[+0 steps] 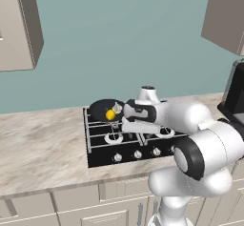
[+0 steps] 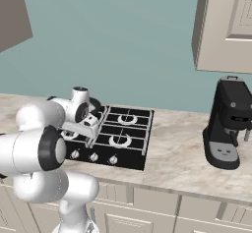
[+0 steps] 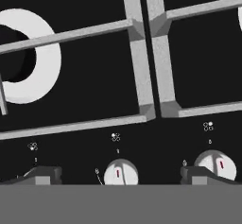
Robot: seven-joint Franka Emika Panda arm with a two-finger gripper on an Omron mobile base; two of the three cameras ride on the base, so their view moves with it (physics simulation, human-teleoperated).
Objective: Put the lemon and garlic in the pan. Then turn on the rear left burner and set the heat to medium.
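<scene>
Arm bent low over the cooktop (image 1: pixel 102 159), gripper (image 3: pixel 118 173) spread wide above the front knobs (image 3: pixel 120 172) — pinching nothing. Lemon (image 1: pixel 110 115) and garlic (image 1: pixel 117 108) sitting in the pan (image 1: pixel 98 108), rear left.

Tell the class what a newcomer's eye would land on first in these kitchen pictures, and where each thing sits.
The big white robot arm dominates the foreground, bent low over the black cooktop set in the marble counter. At the cooktop's rear left, the black pan already holds the bright yellow lemon and the pale garlic. The open gripper hangs just above the front row of knobs.
</scene>
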